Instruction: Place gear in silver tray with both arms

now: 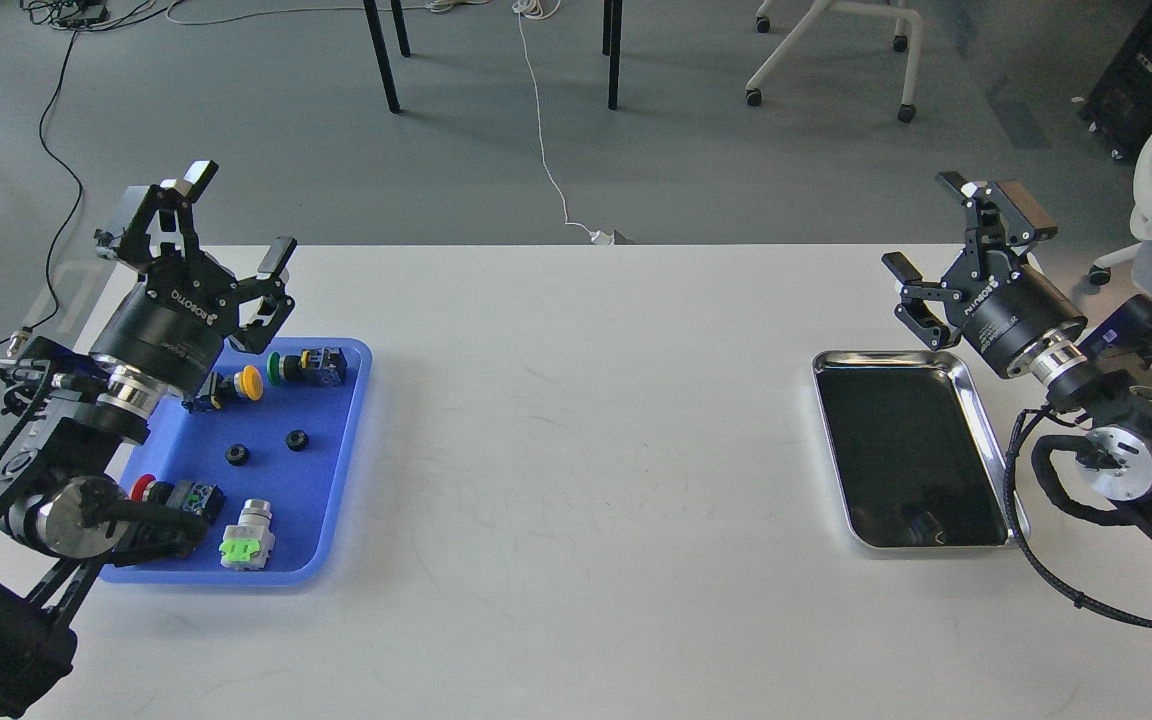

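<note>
Two small black gears lie side by side in the middle of a blue plastic tray at the table's left. My left gripper hovers above the tray's far left corner, open and empty. On the right side of the table sits the silver tray, its dark mirror floor bare. Above that tray's far right corner, my right gripper is also open and holds nothing.
The blue tray also holds push-button switches: yellow, green, red, and a silver part with a green base. The white table stretches between the trays. Beyond its far edge are table legs, cables and chairs.
</note>
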Controlling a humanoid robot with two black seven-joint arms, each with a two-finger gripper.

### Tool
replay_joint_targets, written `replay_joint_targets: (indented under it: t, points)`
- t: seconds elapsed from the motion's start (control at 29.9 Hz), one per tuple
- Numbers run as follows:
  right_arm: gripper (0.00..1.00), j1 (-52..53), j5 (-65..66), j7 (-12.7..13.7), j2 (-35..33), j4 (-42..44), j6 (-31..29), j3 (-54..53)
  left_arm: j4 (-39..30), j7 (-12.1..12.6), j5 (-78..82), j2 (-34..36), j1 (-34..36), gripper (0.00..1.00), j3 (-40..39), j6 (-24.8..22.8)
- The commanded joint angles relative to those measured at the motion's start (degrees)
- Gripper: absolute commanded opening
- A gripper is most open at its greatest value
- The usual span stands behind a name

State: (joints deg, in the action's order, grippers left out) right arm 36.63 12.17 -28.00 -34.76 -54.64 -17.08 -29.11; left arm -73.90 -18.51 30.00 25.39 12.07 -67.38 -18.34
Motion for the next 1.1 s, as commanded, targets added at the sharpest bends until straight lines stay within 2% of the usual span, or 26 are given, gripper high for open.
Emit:
replay_joint_targets:
  t: [0.0, 0.23, 0.53, 0.67, 0.77, 0.87, 1.0, 1.07]
  points:
    - [0.99, -0.5, 0.7, 0.0, 0.2, 0.4, 0.0, -0.1, 0.0, 0.1, 0.1, -0.9, 0.0, 0.98, 0.1, 0.0]
    - [0.99, -0.5, 0.4, 0.0, 0.9, 3.0, -0.3, -0.9, 0.4, 0.9, -0.4, -0.1, 0.8, 0.98, 0.3, 0.7]
    - [0.99, -1.6, -0.3, 0.0, 2.1, 4.4, -0.3, -2.2, 0.5, 2.2, -0.6, 5.5, 0.9, 0.98, 0.4, 0.8]
    - [0.99, -1.7, -0.3, 0.0, 2.1, 4.4, -0.5, -2.1, 0.5, 1.0, 3.2, 7.3, 1.0, 0.98, 0.5, 0.4]
    - [0.99, -1.7, -0.3, 0.0, 2.1, 4.4, -0.2, -2.2, -0.1, -2.0, 12.0, 9.6, 1.3, 0.98, 0.7, -2.4]
    - [0.99, -1.8, -0.3, 0.0, 2.1, 4.4, -0.2, -2.2, -1.0, -5.2, 23.0, 11.7, 1.5, 0.98, 0.6, -9.7]
    - [0.99, -1.8, -0.3, 0.0, 2.1, 4.3, -0.2, -2.2, -4.0, -6.6, 40.8, 17.6, 1.5, 0.98, 0.8, -9.7]
    - [0.99, -1.8, -0.3, 0.0, 2.1, 4.2, -0.2, -2.2, -4.4, -9.5, 51.9, 20.0, 1.6, 0.98, 1.6, -9.7]
